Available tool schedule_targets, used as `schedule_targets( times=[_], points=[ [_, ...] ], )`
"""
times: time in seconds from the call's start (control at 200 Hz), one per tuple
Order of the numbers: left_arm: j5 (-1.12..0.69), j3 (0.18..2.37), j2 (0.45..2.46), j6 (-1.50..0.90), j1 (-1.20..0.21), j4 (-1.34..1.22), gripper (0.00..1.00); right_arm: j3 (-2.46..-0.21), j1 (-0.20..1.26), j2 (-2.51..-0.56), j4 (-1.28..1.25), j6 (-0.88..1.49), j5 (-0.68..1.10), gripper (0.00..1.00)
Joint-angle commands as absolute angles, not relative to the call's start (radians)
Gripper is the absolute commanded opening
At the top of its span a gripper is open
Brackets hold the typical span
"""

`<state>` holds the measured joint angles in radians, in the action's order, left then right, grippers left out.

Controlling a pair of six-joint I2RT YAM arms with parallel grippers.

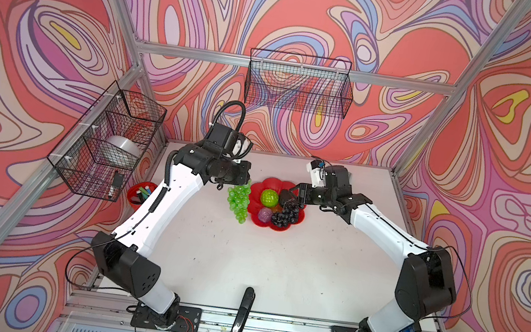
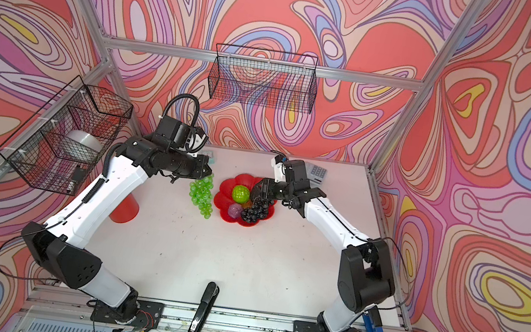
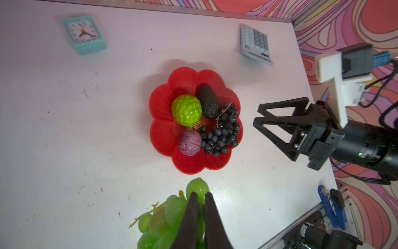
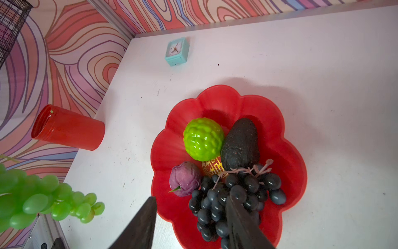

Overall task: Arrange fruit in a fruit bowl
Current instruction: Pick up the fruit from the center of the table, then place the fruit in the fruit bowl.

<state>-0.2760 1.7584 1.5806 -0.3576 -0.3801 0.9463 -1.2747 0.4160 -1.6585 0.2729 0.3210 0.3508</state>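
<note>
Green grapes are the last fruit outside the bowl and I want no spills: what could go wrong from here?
The left gripper pinches only one end of the green grapes, so the bunch may slip. The bowl already looks crowded; the bunch could drape over its rim or nudge the green ball. The open right gripper hovers near the bowl, possibly in the way.

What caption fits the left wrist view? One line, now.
Left gripper, jaws shut on the green grape bunch, beside the part-filled fruit bowl; right gripper open.
</note>
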Motion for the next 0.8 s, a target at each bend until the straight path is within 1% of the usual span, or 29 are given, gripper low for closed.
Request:
schedule_targets(
  times=[0.0, 0.215, 0.491, 0.796],
  points=[
    [-0.361, 1.81, 1.644, -0.388, -0.393, 0.92, 0.0, -1.285, 0.419, -1.638, 0.256, 0.323, 0.316, 0.55],
    [-0.402, 1.888, 1.745, -0.406, -0.443, 0.874, 0.0, -1.248, 0.401, -1.619, 0.253, 0.319, 0.289, 0.55],
    [-0.439, 1.966, 1.861, -0.42, -0.506, 0.835, 0.0, -1.208, 0.362, -1.605, 0.247, 0.313, 0.3, 0.55],
    [-0.465, 1.875, 1.911, -0.451, -0.512, 0.72, 0.0, -1.166, 0.353, -1.586, 0.242, 0.295, 0.301, 0.55]
  ],
)
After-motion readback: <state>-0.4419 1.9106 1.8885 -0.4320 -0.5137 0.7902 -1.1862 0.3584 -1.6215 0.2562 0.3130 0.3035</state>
